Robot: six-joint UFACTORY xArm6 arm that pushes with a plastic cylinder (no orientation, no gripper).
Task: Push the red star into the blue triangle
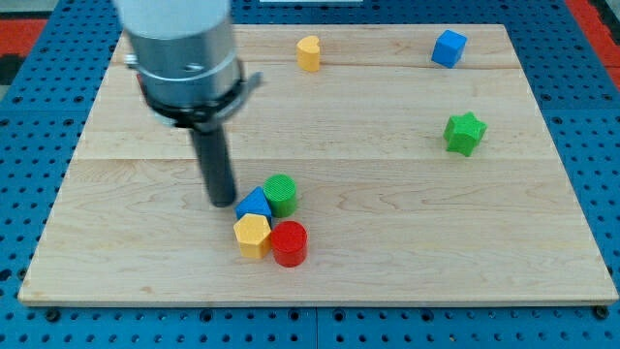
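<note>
The blue triangle [254, 205] lies low in the middle of the board, in a tight cluster with a green cylinder [280, 194] at its right, a yellow hexagon [252, 235] below it and a red cylinder [289, 242] at its lower right. My tip [223, 203] rests on the board just left of the blue triangle, close to it or touching it. No red star shows in the camera view. The arm's large grey body [184, 58] covers the board's top left.
A yellow block [308, 53] sits near the top edge at centre. A blue cube [449, 47] sits at the top right. A green star [464, 133] lies at the right. The wooden board [387, 242] rests on a blue perforated table.
</note>
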